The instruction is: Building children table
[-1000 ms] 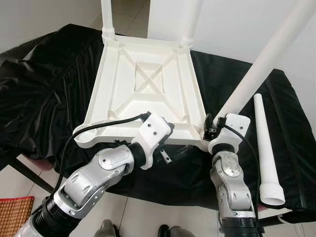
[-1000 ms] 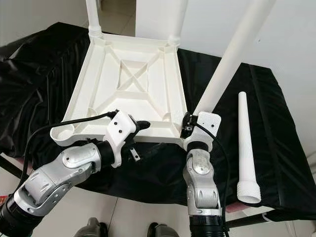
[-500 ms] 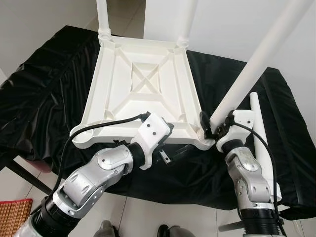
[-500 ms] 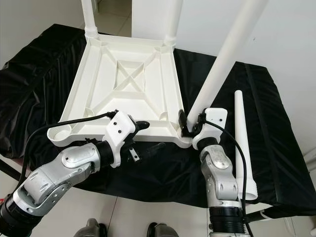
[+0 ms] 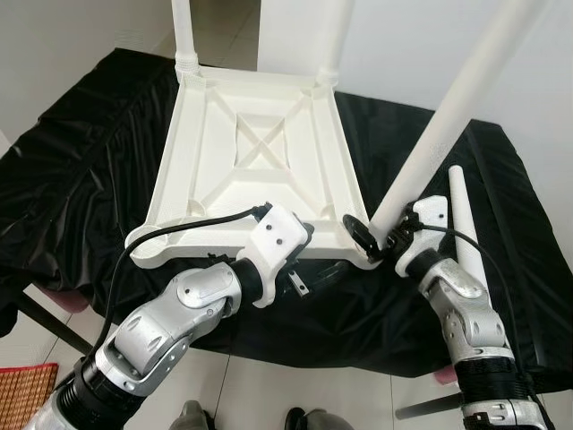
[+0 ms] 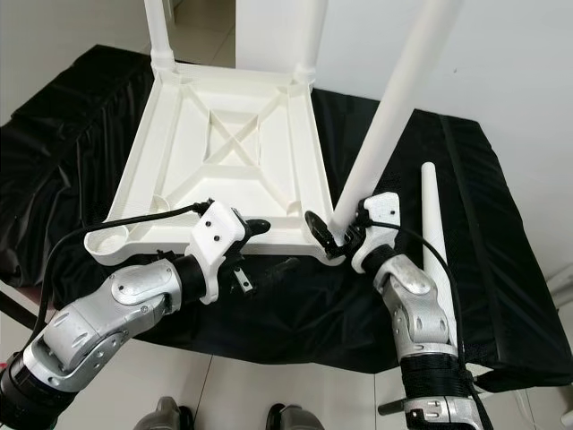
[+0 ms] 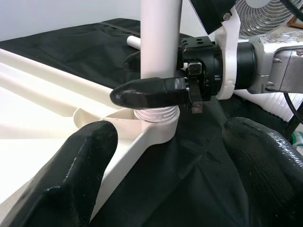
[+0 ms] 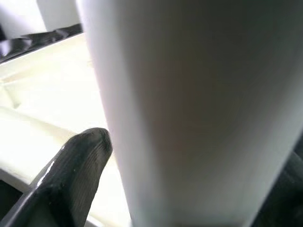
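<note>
A white children's table top (image 5: pixel 172 184) lies upside down on a black cloth. Two white legs (image 5: pixel 182 31) stand in its far corners. A third leg (image 5: pixel 440 121) rises tilted from the threaded socket (image 7: pixel 156 118) at the near right corner. My right gripper (image 6: pixel 338 231) is open around the base of this leg, one finger (image 7: pixel 151 92) before it and one behind. My left gripper (image 7: pixel 165 156) hovers open at the top's near edge, just left of that corner, holding nothing. A loose fourth leg (image 5: pixel 467 219) lies on the cloth to the right, partly behind my right arm.
The black cloth (image 5: pixel 81 170) drapes over the work table's edges, and tiled floor (image 5: pixel 269 394) lies below the near edge. A white wall (image 5: pixel 403 45) stands behind. A fan (image 7: pixel 265 14) is off to the right. A woven mat (image 5: pixel 18 390) lies on the floor at left.
My right forearm has swung out to the right while its gripper turned around the leg's base. The leg now stands a little steeper. The left arm has stayed put.
</note>
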